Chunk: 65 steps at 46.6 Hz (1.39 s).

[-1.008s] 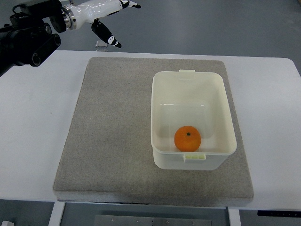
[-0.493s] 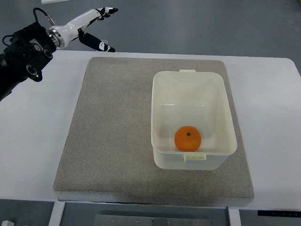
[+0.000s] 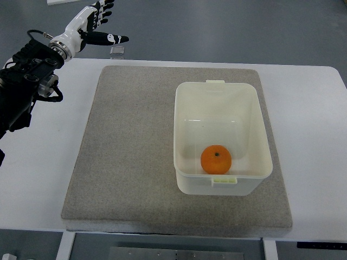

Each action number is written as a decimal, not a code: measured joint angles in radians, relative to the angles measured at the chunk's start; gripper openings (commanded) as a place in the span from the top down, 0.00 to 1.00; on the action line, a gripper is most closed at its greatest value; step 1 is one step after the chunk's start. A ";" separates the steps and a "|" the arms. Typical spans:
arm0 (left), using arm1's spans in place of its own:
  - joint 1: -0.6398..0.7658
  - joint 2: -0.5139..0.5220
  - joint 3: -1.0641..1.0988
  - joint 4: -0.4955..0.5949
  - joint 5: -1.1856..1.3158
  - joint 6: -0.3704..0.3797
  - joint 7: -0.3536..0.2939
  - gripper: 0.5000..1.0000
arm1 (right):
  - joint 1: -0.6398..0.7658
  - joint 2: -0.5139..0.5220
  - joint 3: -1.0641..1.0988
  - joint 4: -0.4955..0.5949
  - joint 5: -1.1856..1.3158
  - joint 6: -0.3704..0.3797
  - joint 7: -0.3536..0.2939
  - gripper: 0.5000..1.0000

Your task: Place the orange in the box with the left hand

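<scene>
Orange and round, with a small dark dimple at its top, the orange (image 3: 216,160) sits on the floor of the box (image 3: 255,108), close to the near wall and a little left of centre. The box is a cream-coloured plastic tub, rectangular with rounded corners, smooth glossy walls and a small tab on the middle of its near and far rims (the floor inside reads slightly translucent). It rests on the right half of a grey mat (image 3: 130,151), a large rectangle with a coarse, felt-like surface and soft rounded corners. The mat lies on a smooth white table (image 3: 32,179) that extends past it on the left and right. Beyond the table's far edge is a dull grey floor, and a small pale square object (image 3: 115,51) sits just at that far edge, too small to identify. The left hand (image 3: 91,24) is raised at the upper left corner of the picture, well apart from the box and above the far left edge of the table. It is white with black fingertips; its fingers are spread apart and extended, holding nothing, with one finger (image 3: 108,38) pointing out to the right. Behind the hand a white wrist joins a bulky black arm with visible cables, which enters from the left edge.
</scene>
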 measured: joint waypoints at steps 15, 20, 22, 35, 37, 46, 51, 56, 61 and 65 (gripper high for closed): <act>0.085 -0.029 -0.215 -0.008 -0.124 0.009 0.058 0.02 | 0.000 0.000 0.000 0.000 0.000 0.001 0.000 0.14; 0.106 -0.029 -0.308 -0.009 -0.124 0.008 0.060 0.02 | 0.001 0.000 0.000 0.000 0.000 0.001 0.000 0.14; 0.113 -0.030 -0.344 -0.010 -0.124 0.006 0.059 0.02 | 0.001 0.000 0.000 0.000 0.000 0.001 0.000 0.14; 0.158 -0.029 -0.527 -0.006 -0.130 -0.079 0.054 0.02 | 0.000 0.000 0.000 0.000 0.000 0.000 0.000 0.14; 0.161 -0.029 -0.535 -0.003 -0.130 -0.105 0.053 0.02 | 0.000 0.000 0.000 0.000 0.000 0.000 0.000 0.14; 0.163 -0.030 -0.555 -0.003 -0.131 -0.127 0.052 0.02 | 0.000 0.000 0.000 0.001 0.000 0.001 0.000 0.14; 0.164 -0.029 -0.558 -0.007 -0.131 -0.126 0.052 0.02 | 0.000 0.000 0.000 0.000 0.000 0.001 0.000 0.14; 0.164 -0.029 -0.559 -0.008 -0.131 -0.125 0.051 0.02 | 0.000 0.000 0.000 0.000 0.000 0.001 0.000 0.14; 0.164 -0.029 -0.565 -0.007 -0.139 -0.123 0.047 0.02 | 0.000 0.000 0.000 0.001 0.000 0.001 0.000 0.14; 0.164 -0.030 -0.591 -0.005 -0.173 -0.119 0.046 0.02 | 0.000 0.000 0.000 0.000 0.000 0.001 0.000 0.14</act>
